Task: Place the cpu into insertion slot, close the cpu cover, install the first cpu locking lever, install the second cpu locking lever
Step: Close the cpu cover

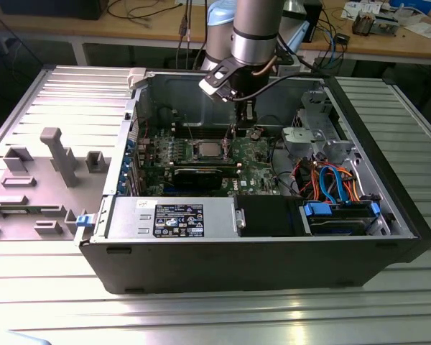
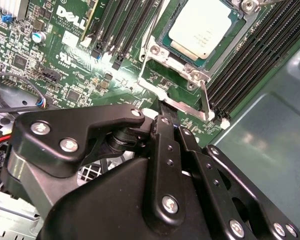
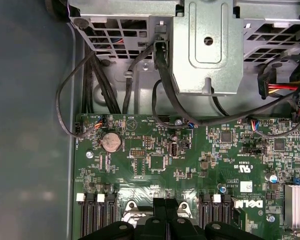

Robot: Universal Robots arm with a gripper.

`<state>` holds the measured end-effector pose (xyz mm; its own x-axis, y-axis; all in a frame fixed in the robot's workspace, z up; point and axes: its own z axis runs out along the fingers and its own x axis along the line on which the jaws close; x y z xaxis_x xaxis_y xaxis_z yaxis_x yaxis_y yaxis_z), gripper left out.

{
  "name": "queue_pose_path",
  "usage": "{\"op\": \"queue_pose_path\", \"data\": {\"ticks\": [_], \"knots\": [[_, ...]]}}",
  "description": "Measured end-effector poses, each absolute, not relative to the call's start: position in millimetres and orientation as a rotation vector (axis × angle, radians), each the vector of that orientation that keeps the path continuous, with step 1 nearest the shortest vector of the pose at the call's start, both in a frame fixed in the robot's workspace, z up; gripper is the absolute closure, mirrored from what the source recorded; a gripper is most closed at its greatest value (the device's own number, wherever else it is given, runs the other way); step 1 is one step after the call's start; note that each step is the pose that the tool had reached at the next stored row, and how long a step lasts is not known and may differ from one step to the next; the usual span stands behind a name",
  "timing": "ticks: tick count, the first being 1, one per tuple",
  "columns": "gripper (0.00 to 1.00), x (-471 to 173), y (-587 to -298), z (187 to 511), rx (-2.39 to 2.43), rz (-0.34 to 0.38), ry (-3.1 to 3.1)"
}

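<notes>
The cpu (image 2: 202,27) (image 1: 207,149), a silver-topped square chip, lies flat in the insertion slot (image 2: 155,50) on the green board. The cpu cover (image 2: 183,64), a thin metal frame, stands open at the socket's edge. A thin wire lever (image 2: 149,35) runs along one side of the socket, and another metal lever (image 2: 204,97) sits at the socket's near edge. My gripper (image 2: 163,111) (image 3: 166,204) (image 1: 237,131) hangs just beside the socket's edge, apart from the chip. Its black fingers (image 2: 166,145) stand together, and nothing shows between them.
Black memory slots (image 2: 250,55) flank the socket on both sides. A metal drive cage (image 3: 206,47) with black cables (image 3: 162,95) lies further along the board. The case wall (image 2: 270,135) is close to the gripper. A power supply (image 1: 174,218) lines the case's front.
</notes>
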<state>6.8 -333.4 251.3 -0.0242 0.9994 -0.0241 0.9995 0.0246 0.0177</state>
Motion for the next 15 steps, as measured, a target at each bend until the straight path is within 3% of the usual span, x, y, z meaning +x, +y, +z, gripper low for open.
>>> {"op": "queue_pose_path", "data": {"ticks": [15], "knots": [[0.89,1.8,-333.4,251.3,2.174,-0.007,2.227]]}}
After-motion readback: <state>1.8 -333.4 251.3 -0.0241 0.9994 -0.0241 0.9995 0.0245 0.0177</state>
